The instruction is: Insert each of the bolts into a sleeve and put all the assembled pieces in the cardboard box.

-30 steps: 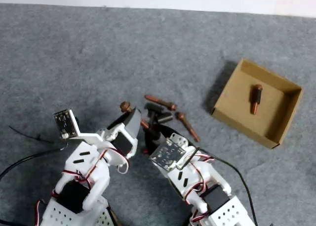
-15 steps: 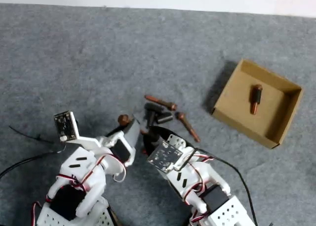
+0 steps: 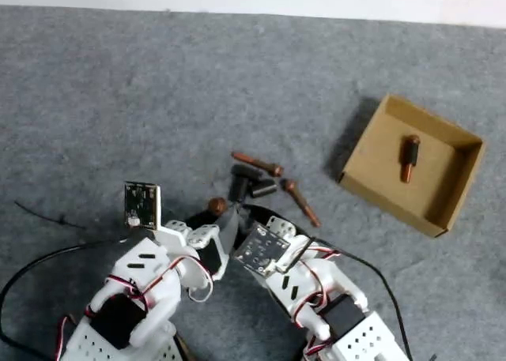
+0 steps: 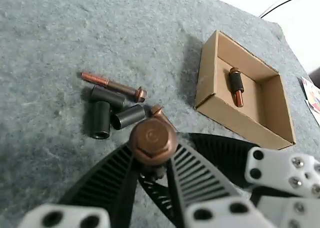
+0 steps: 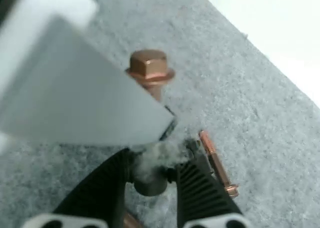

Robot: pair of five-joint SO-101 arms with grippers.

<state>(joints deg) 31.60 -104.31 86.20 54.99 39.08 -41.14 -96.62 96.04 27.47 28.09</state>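
Note:
My left gripper (image 3: 217, 212) is shut on a copper bolt (image 4: 152, 136), head up, close against my right gripper (image 3: 239, 219). In the right wrist view the bolt's head (image 5: 150, 68) stands just above a dark sleeve (image 5: 150, 184), on which the right gripper (image 5: 150, 175) is shut. The left gripper's pale body hides where shaft and sleeve meet. Three loose sleeves (image 4: 107, 113) and two bolts (image 3: 257, 163) (image 3: 302, 201) lie on the carpet just beyond. The cardboard box (image 3: 371, 152) at the right holds one assembled piece (image 3: 409, 157).
Grey carpet covers the table, with open room at the back and far left. Black cables (image 3: 39, 258) trail beside the left arm's base. The box's near wall (image 4: 207, 73) stands a short way past the loose parts.
My left arm has moved a little lower and nearer to me with the bolt, still beside the right gripper. The right arm has barely shifted.

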